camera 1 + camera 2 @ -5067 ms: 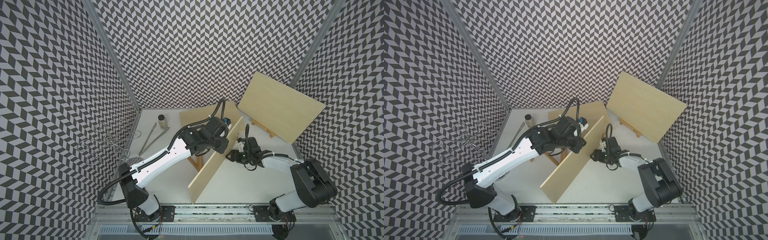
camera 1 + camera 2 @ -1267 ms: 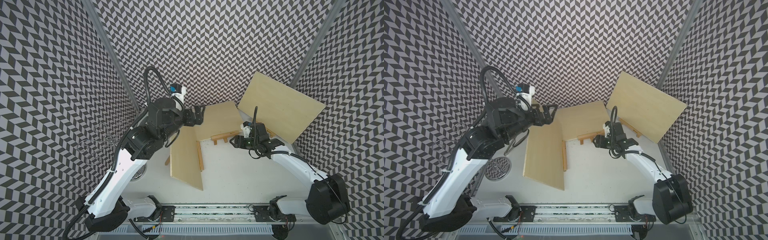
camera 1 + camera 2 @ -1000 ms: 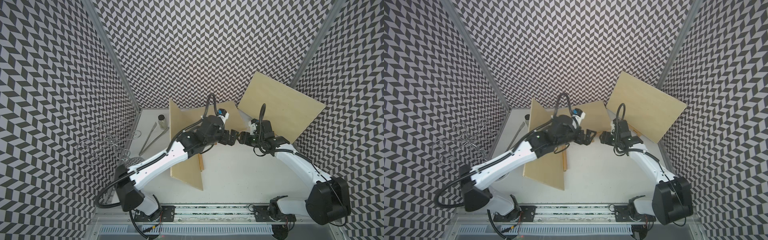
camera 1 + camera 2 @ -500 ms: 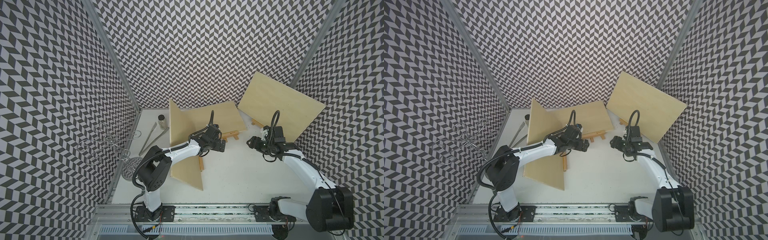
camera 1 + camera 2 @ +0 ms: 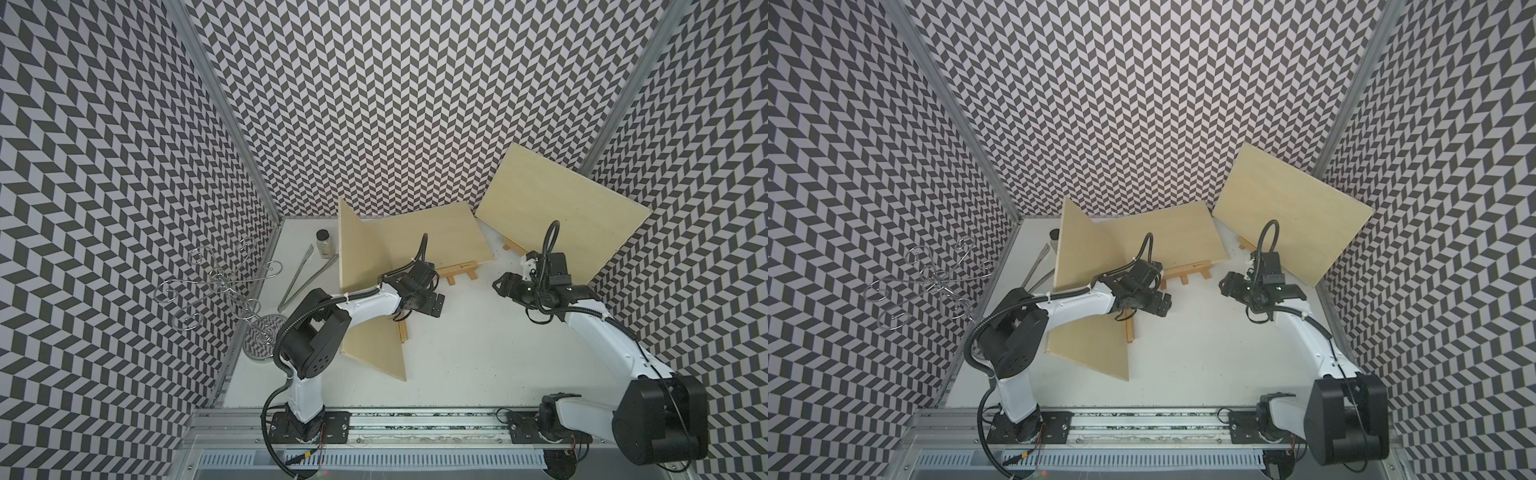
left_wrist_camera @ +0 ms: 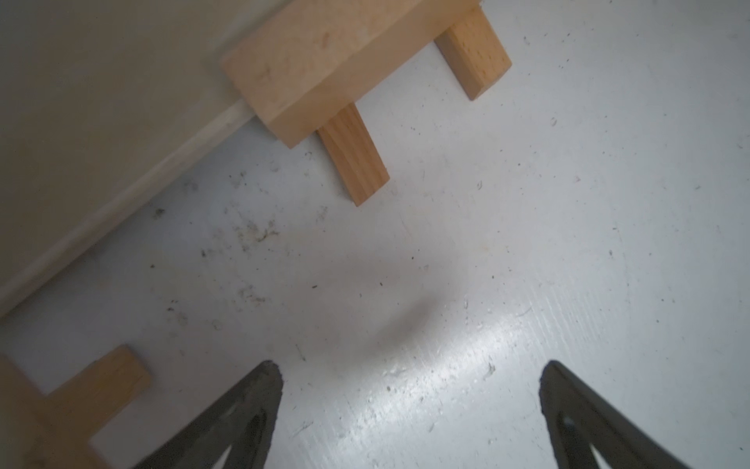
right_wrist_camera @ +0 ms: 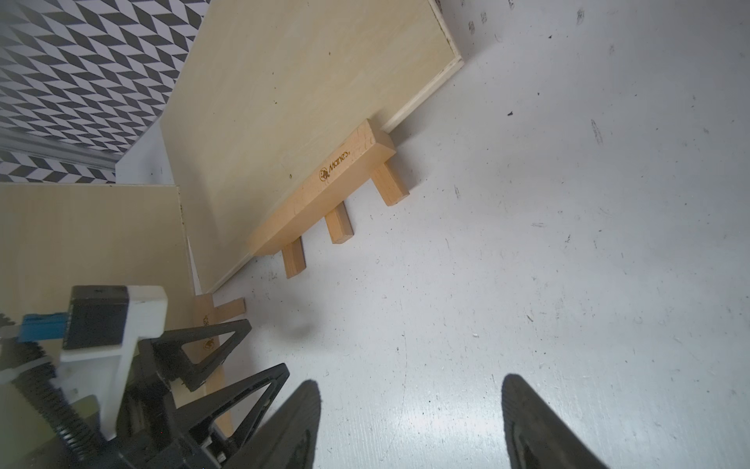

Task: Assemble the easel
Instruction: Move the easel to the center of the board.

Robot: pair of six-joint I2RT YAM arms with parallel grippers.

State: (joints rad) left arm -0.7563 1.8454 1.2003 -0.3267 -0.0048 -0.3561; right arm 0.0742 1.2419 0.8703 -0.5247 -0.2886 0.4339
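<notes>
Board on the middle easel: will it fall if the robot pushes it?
The board probably slides or tips easily: only the narrow ledge of the easel holds its bottom edge. It looks thin and flat, so likely stiff and fairly light.

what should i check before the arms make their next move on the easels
1. Left gripper empty: ok, jaws wide apart over bare table.
2. Right gripper empty: ok, jaws apart, nothing between them.
3. Middle board seated on its easel ledge: ok, lower edge sits behind the ledge.
4. Left board seated on its easel: cannot tell, the left arm covers that joint.
5. Right board supported: ok, its lower edge rests on its easel.
6. Arms clear of each other: ok, bare table between the grippers.
</notes>
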